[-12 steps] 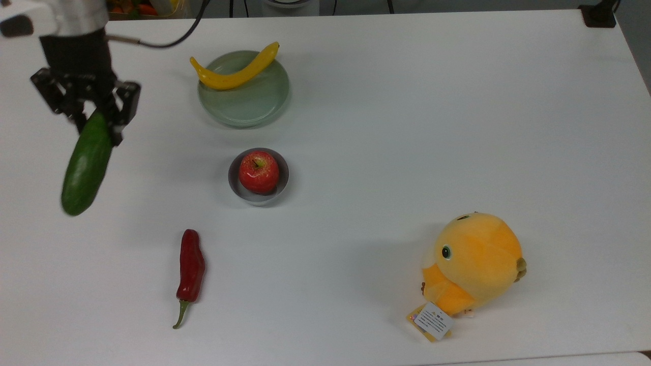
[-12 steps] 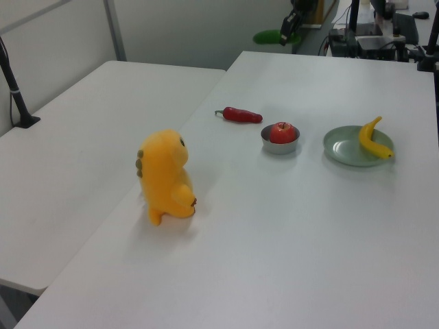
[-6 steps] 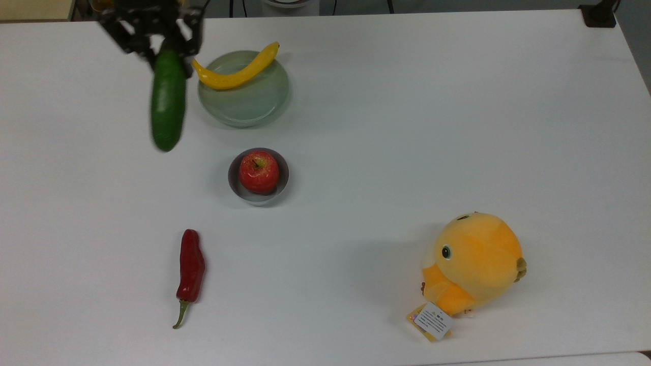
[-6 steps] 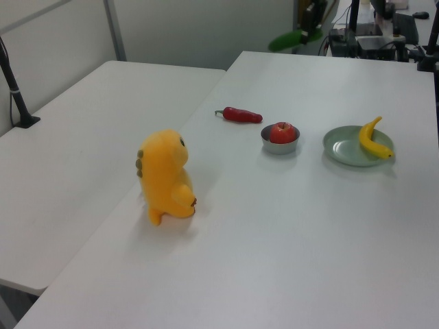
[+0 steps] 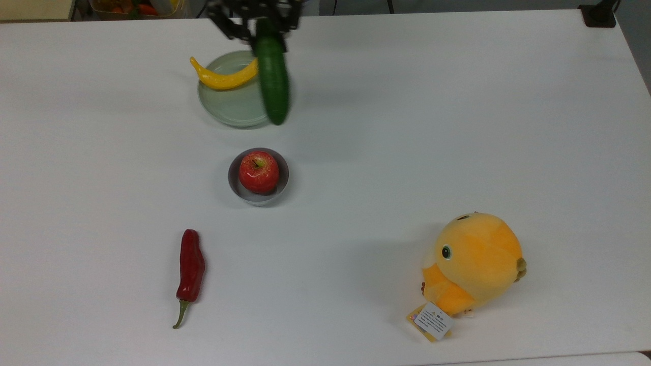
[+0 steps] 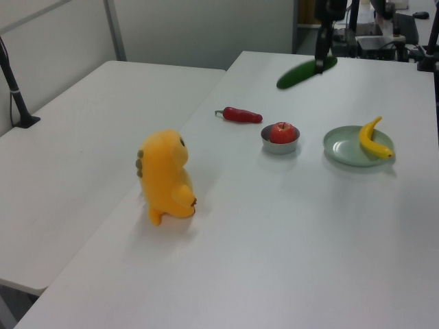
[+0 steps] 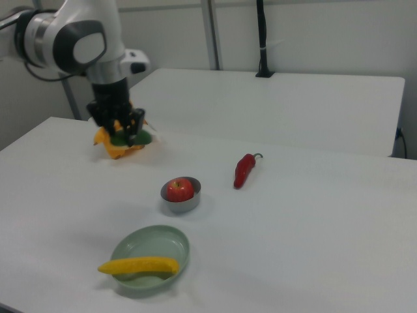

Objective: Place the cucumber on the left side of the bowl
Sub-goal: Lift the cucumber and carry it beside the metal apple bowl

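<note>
A: Gripper (image 5: 260, 23)?

B: Black, two fingers pinching the cucumber (image 5: 272, 81) at one end. Held in the air, clear of the table (image 5: 457, 127). In the top view the cucumber hangs down-frame from the gripper, its free end over the plate's rim.

A: Shapes, textures?

B: Cucumber: dark green, smooth, straight, rounded ends. Below the gripper in the top view, a pale green shallow plate (image 5: 229, 104), glossy, with a curved yellow banana (image 5: 221, 77) across it. Further down-frame from the gripper, the bowl (image 5: 258, 195): small, round, grey, holding a shiny red apple (image 5: 259, 172). Bowl and cucumber are apart.

A: Further out?

B: A red chili (image 5: 190, 267), wrinkled, green stem, far down-frame and toward the top view's left of the gripper. A fuzzy orange plush toy (image 5: 473, 264) with a paper tag, farthest away, toward the top view's lower right.

A: Surface, room?

B: Table is matte white, flat. The right view shows the arm (image 7: 78, 39), white with grey joints, a second white table (image 7: 280, 104) beyond it, and pale walls with a black pole.
</note>
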